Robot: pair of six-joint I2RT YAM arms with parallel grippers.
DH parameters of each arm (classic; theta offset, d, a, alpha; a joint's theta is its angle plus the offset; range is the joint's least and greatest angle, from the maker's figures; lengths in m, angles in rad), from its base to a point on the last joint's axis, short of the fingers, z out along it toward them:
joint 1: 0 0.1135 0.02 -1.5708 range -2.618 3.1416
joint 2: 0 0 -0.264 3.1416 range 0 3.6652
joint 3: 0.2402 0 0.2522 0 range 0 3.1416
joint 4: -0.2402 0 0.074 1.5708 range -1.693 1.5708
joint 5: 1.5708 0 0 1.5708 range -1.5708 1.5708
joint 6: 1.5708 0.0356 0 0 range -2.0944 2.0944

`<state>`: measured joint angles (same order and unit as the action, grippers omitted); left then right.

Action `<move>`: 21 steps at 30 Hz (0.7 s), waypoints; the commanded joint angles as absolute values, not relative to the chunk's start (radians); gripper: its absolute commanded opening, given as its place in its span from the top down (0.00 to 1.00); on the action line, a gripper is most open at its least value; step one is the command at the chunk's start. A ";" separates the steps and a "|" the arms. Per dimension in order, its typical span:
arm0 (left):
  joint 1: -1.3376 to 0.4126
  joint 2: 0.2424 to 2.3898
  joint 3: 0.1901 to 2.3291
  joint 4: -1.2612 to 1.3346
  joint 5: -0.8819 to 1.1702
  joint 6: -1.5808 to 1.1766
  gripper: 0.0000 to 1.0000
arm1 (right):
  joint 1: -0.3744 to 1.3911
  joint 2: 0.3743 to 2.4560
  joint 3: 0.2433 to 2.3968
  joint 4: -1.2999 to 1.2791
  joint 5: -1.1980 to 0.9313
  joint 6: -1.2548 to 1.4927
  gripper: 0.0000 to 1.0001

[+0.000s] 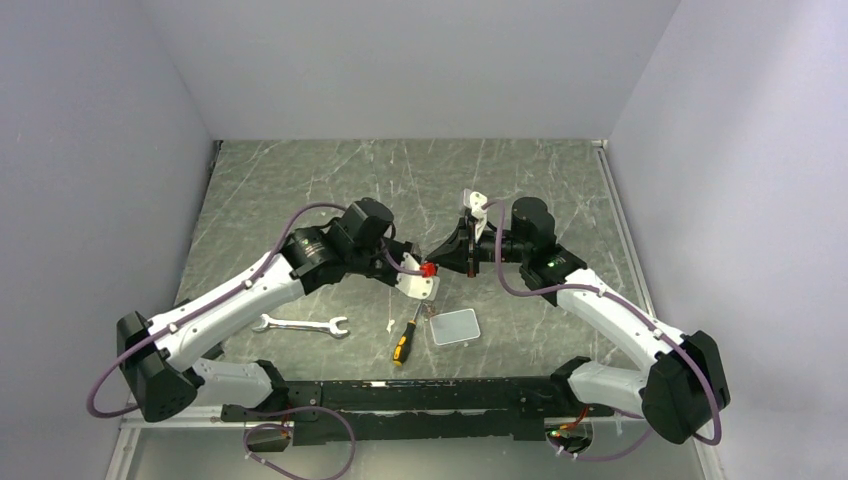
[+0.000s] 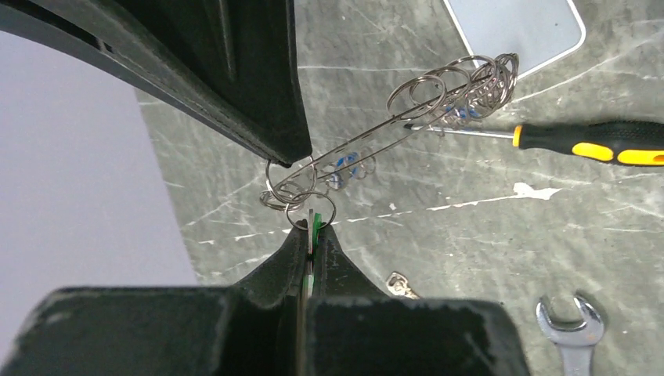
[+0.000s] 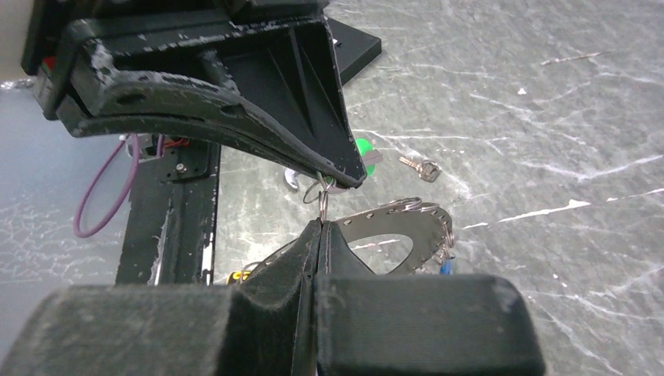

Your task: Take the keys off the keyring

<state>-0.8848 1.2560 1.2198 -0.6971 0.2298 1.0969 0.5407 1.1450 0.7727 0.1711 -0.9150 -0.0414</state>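
Observation:
My left gripper (image 2: 315, 229) is shut on a green-tagged key (image 2: 315, 224), held above the table. My right gripper (image 3: 321, 222) is shut on a small split ring at the edge of the keyring (image 3: 407, 219). The keyring is a dark flat loop edged with several small rings, and it hangs between the two tips (image 2: 391, 129). Blue-tagged keys (image 2: 344, 163) still dangle from it. The right fingers (image 2: 258, 102) face the left tips. In the top view both grippers (image 1: 428, 272) (image 1: 444, 256) meet at the table's middle. One loose key (image 3: 419, 166) lies on the table.
A grey rounded box (image 1: 455, 327) lies just below the grippers. A yellow-and-black screwdriver (image 1: 404, 340) lies beside it, and a silver wrench (image 1: 300, 325) is to the left. Grey walls close the table on three sides.

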 commanded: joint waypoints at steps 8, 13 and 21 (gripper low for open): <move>-0.883 1.309 1.260 -0.688 0.255 0.873 1.00 | 0.531 1.141 0.773 0.287 -0.910 -0.002 1.00; -0.872 1.324 1.301 -0.737 0.339 0.806 1.00 | 0.531 1.141 0.772 0.281 -0.910 -0.004 1.00; -0.746 1.393 1.421 -0.855 0.575 0.688 1.00 | 0.529 1.134 0.773 0.269 -0.907 -0.022 1.00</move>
<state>-0.8055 1.3571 1.3293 -0.7860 0.4026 0.7792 0.5331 1.1469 0.7616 0.1959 -0.8986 -0.0162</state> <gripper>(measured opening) 0.024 0.010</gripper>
